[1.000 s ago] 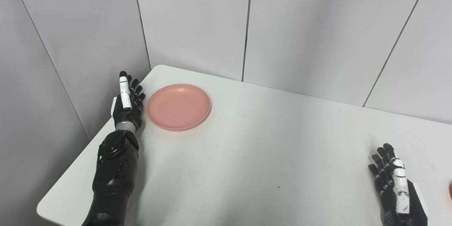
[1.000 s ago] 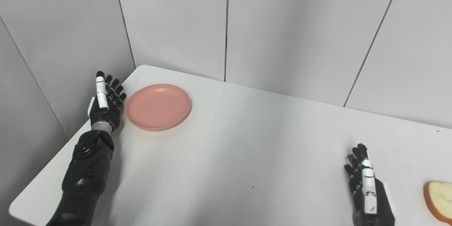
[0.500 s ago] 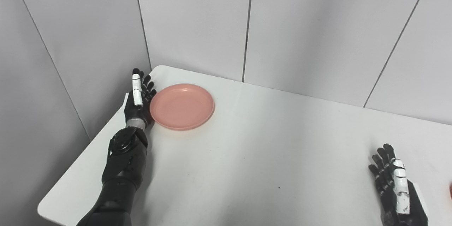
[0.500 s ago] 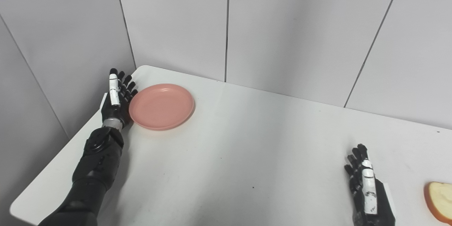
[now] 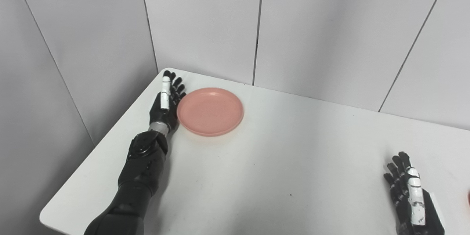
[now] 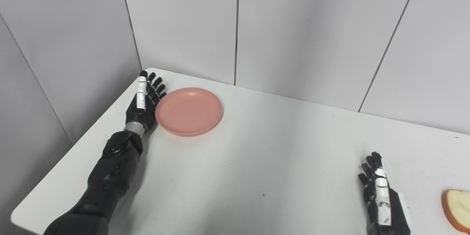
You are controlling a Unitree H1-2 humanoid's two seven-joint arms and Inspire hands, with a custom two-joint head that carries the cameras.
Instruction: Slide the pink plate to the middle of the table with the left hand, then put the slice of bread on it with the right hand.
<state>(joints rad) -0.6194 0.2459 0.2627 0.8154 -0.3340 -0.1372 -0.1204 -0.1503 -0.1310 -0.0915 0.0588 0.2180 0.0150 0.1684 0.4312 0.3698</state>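
Surface [image 5: 279,176]: white, with a rounded far-left corner and grey wall panels [image 5: 205,22] close behind its far and left edges.
Plate [image 5: 210,111]: one, pink, flat on the surface in the far-left part, just short of the far edge and well left of the middle.
Left robot hand [image 5: 166,102]: fingers straight and spread, holding nothing, set on edge with its palm side touching the plate's left rim; it lies between the plate and the left edge.
Open room: bare white surface stretches from the plate's right rim across the middle to the right robot hand.
Right robot hand [image 6: 382,198]: near-right, fingers extended and apart, holding nothing, well apart from the plate.
Bread [image 6: 456,209]: one slice, lying flat at the near-right edge of the right eye view, just right of the right robot hand and not touching it.
Count: one plate, one slice of bread, two robot hands.
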